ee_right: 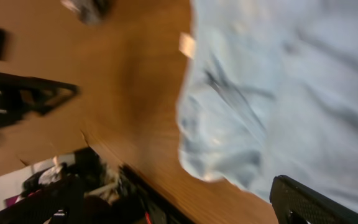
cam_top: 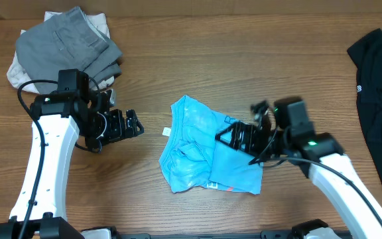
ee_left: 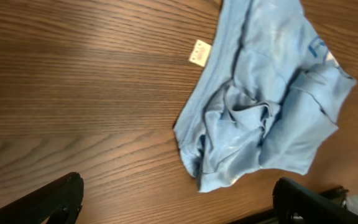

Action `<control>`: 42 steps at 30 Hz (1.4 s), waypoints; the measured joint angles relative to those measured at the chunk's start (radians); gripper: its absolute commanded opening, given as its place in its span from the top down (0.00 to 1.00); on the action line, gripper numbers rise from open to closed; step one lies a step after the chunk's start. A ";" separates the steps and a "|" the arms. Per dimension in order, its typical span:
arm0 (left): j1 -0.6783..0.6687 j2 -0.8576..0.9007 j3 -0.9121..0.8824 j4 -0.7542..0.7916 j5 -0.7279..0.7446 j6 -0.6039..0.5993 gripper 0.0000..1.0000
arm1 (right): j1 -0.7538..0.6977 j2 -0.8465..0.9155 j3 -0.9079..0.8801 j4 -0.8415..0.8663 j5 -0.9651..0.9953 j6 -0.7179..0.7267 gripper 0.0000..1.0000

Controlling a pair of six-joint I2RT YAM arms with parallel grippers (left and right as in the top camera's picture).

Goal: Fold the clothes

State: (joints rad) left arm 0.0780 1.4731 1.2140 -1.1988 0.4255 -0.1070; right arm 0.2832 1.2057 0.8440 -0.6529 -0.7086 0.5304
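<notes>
Closest to me, the left gripper (cam_top: 131, 125) hangs over bare wooden table (cam_top: 244, 53), left of the shirt and clear of it. Its wrist camera catches only the tips of its two fingers (ee_left: 58, 199) in the bottom corners. They are spread wide with nothing between them.

The right gripper (cam_top: 236, 141) sits over the right half of the light blue T-shirt (cam_top: 197, 156). Its wrist view is smeared by blur, but the fingers (ee_right: 303, 199) show far apart at the lower edge, and I see no cloth pinched in them.

The T-shirt lies crumpled at the table's middle, bunched in its lower left part. A small white tag (ee_left: 199, 52) pokes out at its left edge. The print (ee_left: 316, 48) is mostly folded under, so I can't read it.

Farther back on the left, a grey garment (cam_top: 68, 40) covers most of an off-white garment (cam_top: 15, 70). A black garment (cam_top: 377, 86) at far right runs out of frame.
</notes>
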 measured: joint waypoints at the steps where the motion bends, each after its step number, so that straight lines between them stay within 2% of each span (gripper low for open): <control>1: 0.000 0.002 0.000 0.002 0.012 0.008 0.00 | 0.000 -0.027 0.026 0.002 0.011 0.003 0.00; 10: -0.009 0.136 -0.026 0.099 0.057 0.077 0.00 | 0.000 -0.060 0.044 -0.006 0.114 0.047 0.00; 17: -0.017 0.271 -0.030 0.199 0.167 0.105 0.00 | 0.000 -0.060 0.044 -0.018 0.138 0.051 0.00; 26: -0.105 0.426 -0.030 0.272 0.225 0.144 0.00 | 0.000 -0.060 0.044 -0.021 0.140 0.048 0.00; 36: -0.190 0.483 -0.027 0.315 0.238 0.144 0.00 | 0.000 -0.060 0.044 -0.025 0.141 0.045 0.00; 42: -0.235 0.523 0.002 0.356 0.296 0.140 0.00 | 0.000 -0.060 0.044 -0.029 0.144 0.045 0.00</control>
State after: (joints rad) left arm -0.1566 1.9965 1.2160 -0.8429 0.7219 0.0330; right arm 0.2829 1.1458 0.8883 -0.6819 -0.5648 0.5758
